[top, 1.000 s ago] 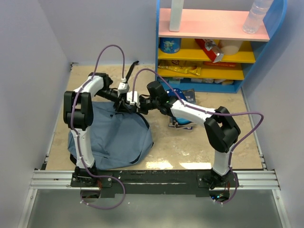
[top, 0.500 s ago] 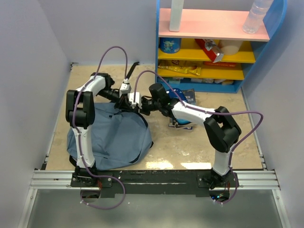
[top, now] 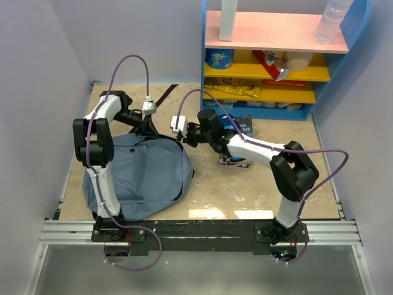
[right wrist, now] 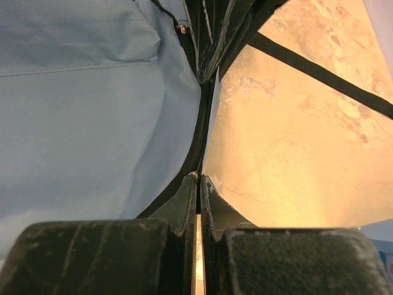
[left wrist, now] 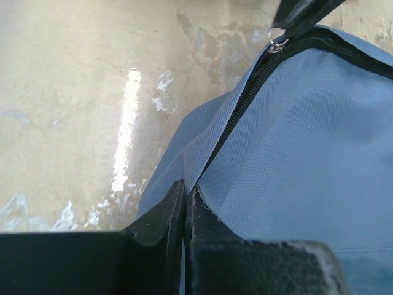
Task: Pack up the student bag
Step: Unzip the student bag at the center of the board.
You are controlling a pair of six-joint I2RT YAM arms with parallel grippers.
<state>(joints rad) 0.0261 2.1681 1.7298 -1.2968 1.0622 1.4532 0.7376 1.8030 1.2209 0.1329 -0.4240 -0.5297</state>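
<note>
Both arms work the far rim of the student bag, a slumped slate-blue backpack lying on the table. The bag's near side is close to the left arm's base.

The left arm rises along the bag's left flank and folds at a high elbow. It then reaches right across the bag's far-left corner with its wrist tipped downward. The left gripper is pinched tight on the bag. In the wrist view its dark fingers meet with the blue cloth clamped between them, right where the black zipper runs down into the grip. The zipper pull is held in the right gripper at the far end of that seam.

The right arm comes in from the bag's right side. Its elbow is bent well clear of the bag and its forearm runs low and nearly level toward the bag's far-right corner. The right gripper is likewise clamped closed on the bag. Its fingers press together on the zipper's dark pull tab. Pale blue fabric fills the frame to one side of the grip. A black strap trails over the tabletop beyond the bag.

A dark book lies on the table to the bag's right, just past the right forearm. A blue shelf unit stands beyond the bag on that same side.
</note>
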